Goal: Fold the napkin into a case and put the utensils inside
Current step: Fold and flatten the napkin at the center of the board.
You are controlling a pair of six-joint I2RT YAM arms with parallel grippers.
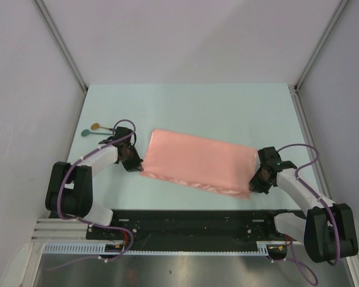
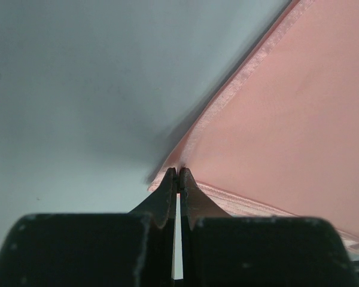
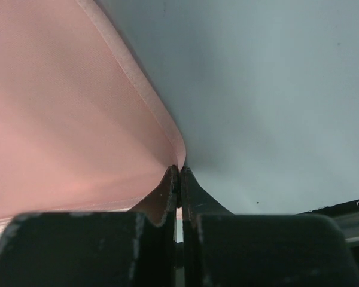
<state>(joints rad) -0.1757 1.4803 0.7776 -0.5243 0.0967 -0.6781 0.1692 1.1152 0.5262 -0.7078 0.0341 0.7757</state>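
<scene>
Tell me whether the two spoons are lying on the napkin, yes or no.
No: both spoons lie on the bare table left of the napkin, not touching it.

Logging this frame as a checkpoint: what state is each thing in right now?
napkin: folded into a long strip, pinched at both ends.
left hand: shut on the napkin's left corner.
right hand: shut on the napkin's right corner.
spoons: lying loose at far left, apart from the napkin.

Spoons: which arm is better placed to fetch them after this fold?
Left. The spoons lie just beyond the left pincer at the table's left side; the right pincer grips the napkin's opposite end, farther away.
</scene>
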